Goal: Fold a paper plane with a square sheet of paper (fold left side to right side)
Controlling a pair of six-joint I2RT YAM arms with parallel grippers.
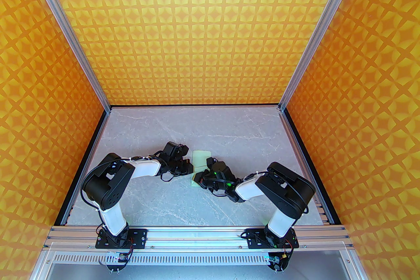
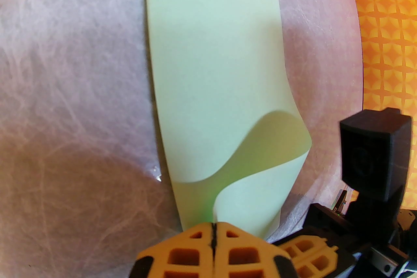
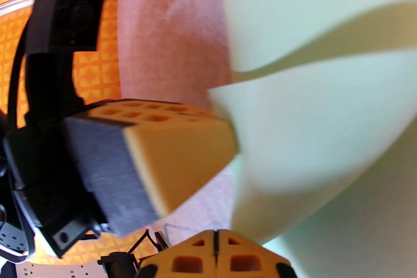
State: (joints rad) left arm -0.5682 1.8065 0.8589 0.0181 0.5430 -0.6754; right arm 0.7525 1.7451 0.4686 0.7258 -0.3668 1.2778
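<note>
Item: sheet of paper (image 2: 211, 74), pale green, one corner curled up, lying on the table (image 1: 229, 131) between my grippers. Left gripper (image 2: 213, 231): fingers pressed together, tips at the curled corner. Right gripper (image 3: 215, 237): fingers together, paper just ahead-right.

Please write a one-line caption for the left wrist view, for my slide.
Left gripper pinches the lifted near corner of the mint-green square sheet of paper, folded over on the marble table.
</note>
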